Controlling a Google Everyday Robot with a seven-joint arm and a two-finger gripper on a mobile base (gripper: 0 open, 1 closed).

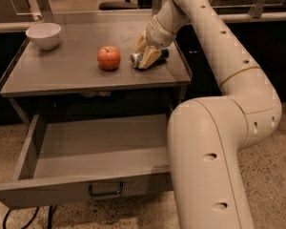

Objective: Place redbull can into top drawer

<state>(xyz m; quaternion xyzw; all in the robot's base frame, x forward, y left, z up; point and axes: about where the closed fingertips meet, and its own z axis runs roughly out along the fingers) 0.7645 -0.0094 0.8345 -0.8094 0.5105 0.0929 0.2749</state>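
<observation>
Upper centre of the frame, the cream arm's tan-fingered gripper (144, 57) is clasped narrowly around the slim silver and blue metal redbull can (135, 60). The can lies on its side on the grey metal table (62, 75), just right of the round red apple (108, 57). Below, the wide shallow grey top drawer (47, 192) stands pulled open.

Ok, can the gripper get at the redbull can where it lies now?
Probably yes: the gripper is down at the redbull can on the cabinet top, and the apple sits apart beside it.
</observation>
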